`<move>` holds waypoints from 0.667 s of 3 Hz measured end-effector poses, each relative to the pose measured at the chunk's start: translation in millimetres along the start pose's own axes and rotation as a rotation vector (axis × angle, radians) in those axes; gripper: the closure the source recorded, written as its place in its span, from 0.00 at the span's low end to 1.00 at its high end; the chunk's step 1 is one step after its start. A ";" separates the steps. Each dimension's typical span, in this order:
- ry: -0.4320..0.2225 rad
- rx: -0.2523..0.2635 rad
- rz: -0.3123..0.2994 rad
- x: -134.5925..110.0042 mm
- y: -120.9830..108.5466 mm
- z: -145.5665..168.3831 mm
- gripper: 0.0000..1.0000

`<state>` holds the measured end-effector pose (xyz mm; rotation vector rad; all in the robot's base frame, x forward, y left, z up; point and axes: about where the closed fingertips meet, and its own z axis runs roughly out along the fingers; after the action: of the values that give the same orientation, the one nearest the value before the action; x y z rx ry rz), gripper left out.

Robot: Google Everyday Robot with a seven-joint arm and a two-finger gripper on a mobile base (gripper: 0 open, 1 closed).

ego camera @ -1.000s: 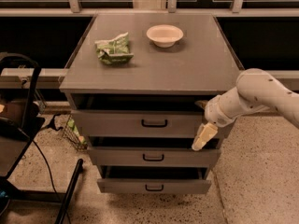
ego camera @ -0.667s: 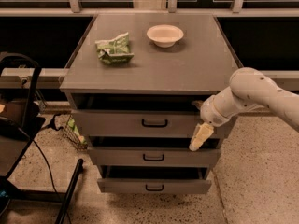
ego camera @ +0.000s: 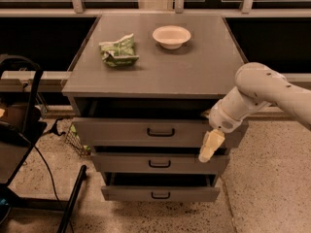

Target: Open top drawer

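The top drawer (ego camera: 121,131) is the widest grey front under the cabinet top, with a small black loop handle (ego camera: 161,132) at its centre. A dark gap shows above it. My gripper (ego camera: 210,147) hangs down from the white arm (ego camera: 262,93) in front of the drawer's right end, to the right of the handle and a little lower, overlapping the top edge of the middle drawer (ego camera: 126,163). It holds nothing that I can see. The narrowest drawer (ego camera: 126,193) is at the bottom.
A crumpled green bag (ego camera: 118,50) and a white bowl (ego camera: 171,36) lie on the cabinet top (ego camera: 204,67). A black frame with cables (ego camera: 22,130) stands at the left, and a wire basket (ego camera: 73,140) sits by the cabinet's left side. Speckled floor lies in front.
My arm and gripper have shifted a little to the left, toward the drawer handle. The top drawer has slid out a little. The lower drawers, bag and bowl have not moved.
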<state>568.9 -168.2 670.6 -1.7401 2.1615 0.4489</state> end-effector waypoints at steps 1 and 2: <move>0.021 -0.035 0.032 2.1 15.1 -10.6 0.00; 0.029 -0.118 0.099 12.9 43.6 -23.4 0.00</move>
<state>522.3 -180.8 687.5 -1.7152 2.2916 0.5910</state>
